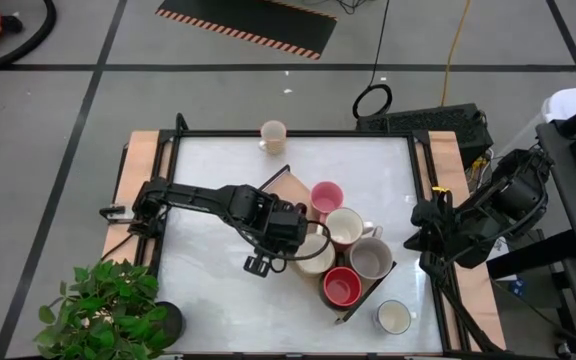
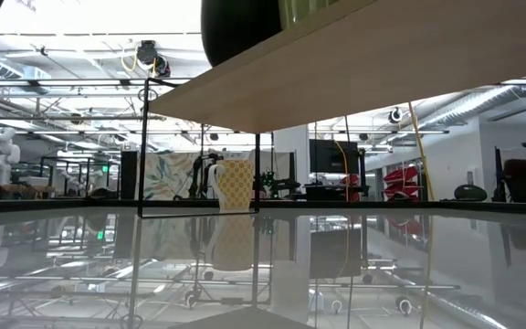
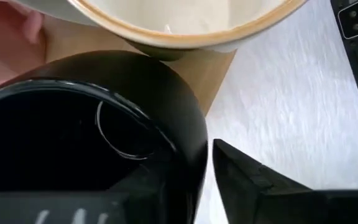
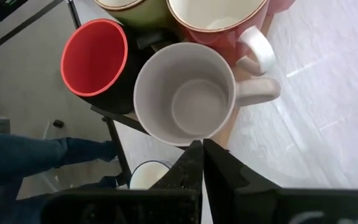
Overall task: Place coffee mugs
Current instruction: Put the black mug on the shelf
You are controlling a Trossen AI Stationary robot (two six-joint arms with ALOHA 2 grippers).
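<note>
A long wooden tray (image 1: 286, 180) lies slantwise on the white table. On it stand a pink mug (image 1: 326, 197), a cream-lined mug (image 1: 345, 228), a grey mug (image 1: 371, 258) and a red-lined mug (image 1: 342, 287). A black mug (image 3: 104, 106) stands at the tray's edge beside a cream-lined mug (image 3: 185, 18). My left gripper (image 1: 290, 235) hides it from above. That gripper (image 3: 179, 180) is open, with one finger inside the black mug and one outside. My right gripper (image 4: 202, 163) is shut and empty, hanging to the right of the grey mug (image 4: 185, 93) at the table's right side (image 1: 418, 240). My left gripper comes at the black mug from above, pointing steeply down, astride its wall (image 3: 197, 143). The outer finger (image 3: 247, 180) stands a thin gap off the wall. The inner finger is dark against the dark inside, so I cannot tell whether it touches.
A cream patterned mug (image 1: 273, 133) stands alone at the table's far edge, also in the low view (image 2: 233, 185). Another cream mug (image 1: 393, 317) sits on the table near the right front corner. A potted plant (image 1: 108, 310) fills the near left corner.
</note>
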